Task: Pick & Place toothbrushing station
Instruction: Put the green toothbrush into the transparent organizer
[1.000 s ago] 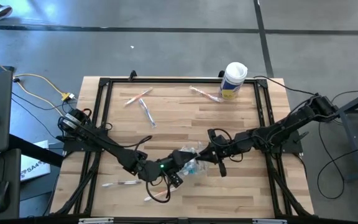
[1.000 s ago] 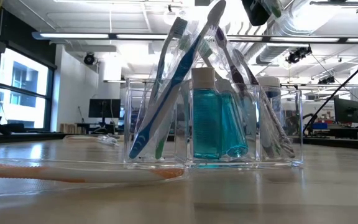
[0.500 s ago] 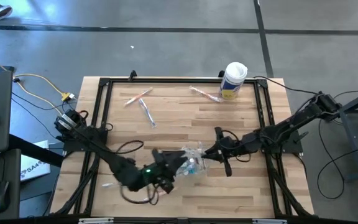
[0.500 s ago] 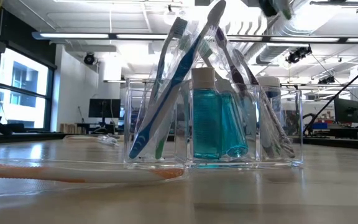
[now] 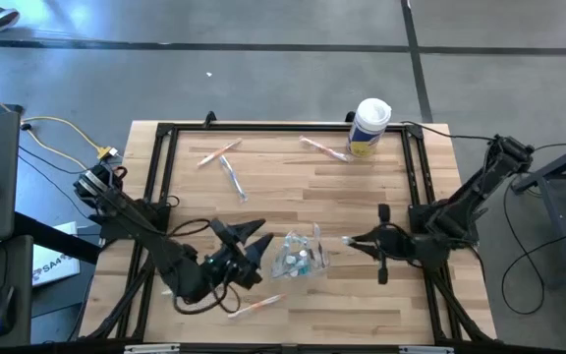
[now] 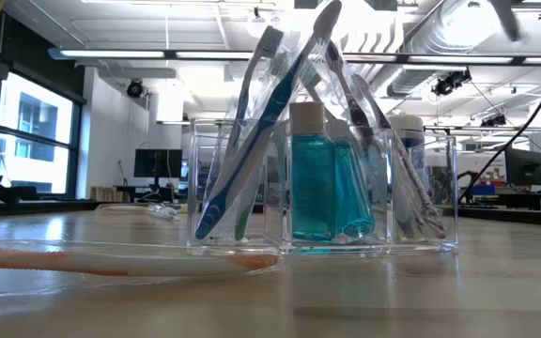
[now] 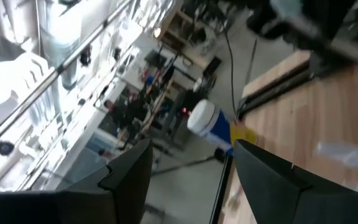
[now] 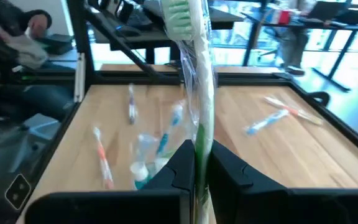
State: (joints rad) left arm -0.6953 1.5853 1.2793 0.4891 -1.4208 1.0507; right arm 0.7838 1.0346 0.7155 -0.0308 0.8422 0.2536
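Observation:
The toothbrushing station (image 5: 298, 256), a clear plastic holder with toothbrushes and blue tubes, stands on the wooden table near its front middle, plain in the low view (image 6: 322, 188). My left gripper (image 5: 244, 236) hovers just left of it, open and holding nothing; in its wrist view the gap between the fingers (image 7: 126, 177) shows only the room. To the station's right, my right gripper (image 5: 352, 241) is shut on a wrapped toothbrush with a green head (image 8: 182, 12) and points at the station (image 8: 151, 155). My right gripper pinches the wrapped toothbrush by its shaft (image 8: 199, 146) between its two fingers. The fingers come about level from the table's right side and lie across the shaft. The brush stands upright in the hold, green head up, lifted clear of the table.
A white canister with a yellow label (image 5: 369, 126) stands at the far edge. Loose wrapped toothbrushes lie at the far left (image 5: 219, 154), (image 5: 232, 177), at the far middle (image 5: 324, 149) and near the front edge (image 5: 254, 307). A black frame (image 5: 165, 138) borders the table.
My left gripper has drawn back from the station toward the table's left and risen, rolling as it went. My right gripper has pulled away toward the table's right edge, carrying the wrapped toothbrush. The station has stayed where it was.

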